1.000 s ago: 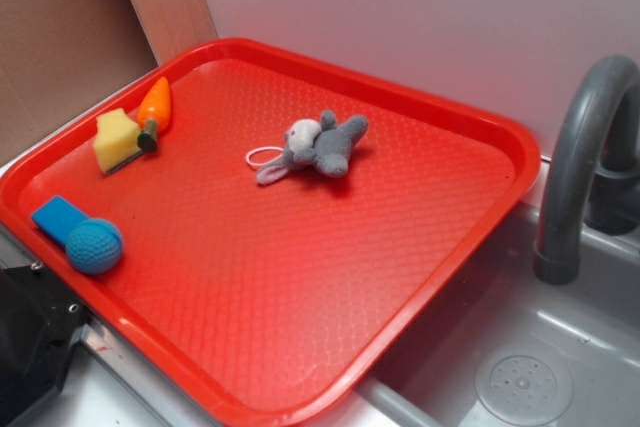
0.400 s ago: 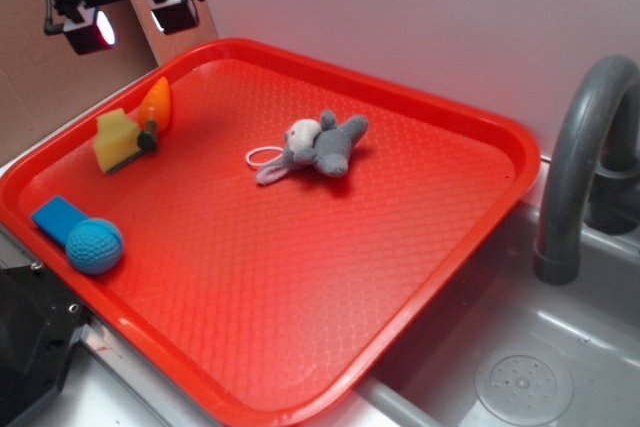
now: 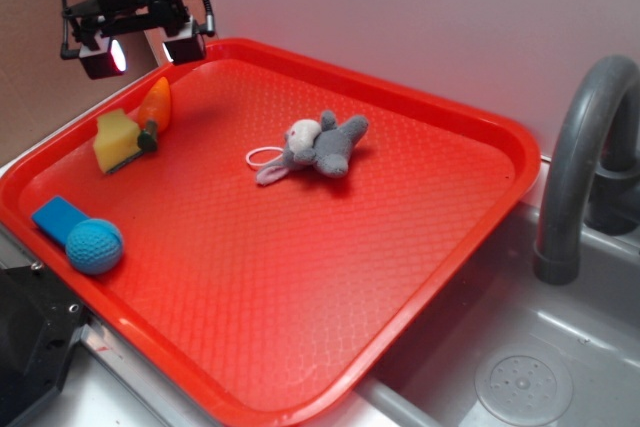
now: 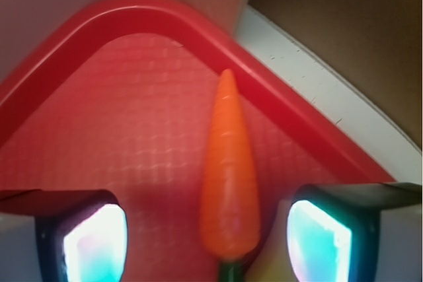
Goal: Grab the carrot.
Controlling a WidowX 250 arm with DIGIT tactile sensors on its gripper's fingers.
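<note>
The carrot [image 3: 155, 105] lies at the upper left of the exterior view, in the far left corner of the red tray [image 3: 430, 277], close along the tray's rim and touching or just beside the yellow sponge [image 3: 116, 140] at its green stem end. The end effector [image 3: 140, 45] hangs above and slightly up-frame of it, released, its two fingers spread wide with nothing between them.

In the wrist view the carrot [image 4: 228, 176] runs up and down the frame, tip toward the top near the tray's corner, stem at the bottom edge. It sits between the two fingers [image 4: 89, 239], roughly centred, so its long axis lies across the line on which they would close. That alignment looks right for a grasp; the remaining need, judging from the exterior view, is a descent, minding the rim close on the right side.
</note>
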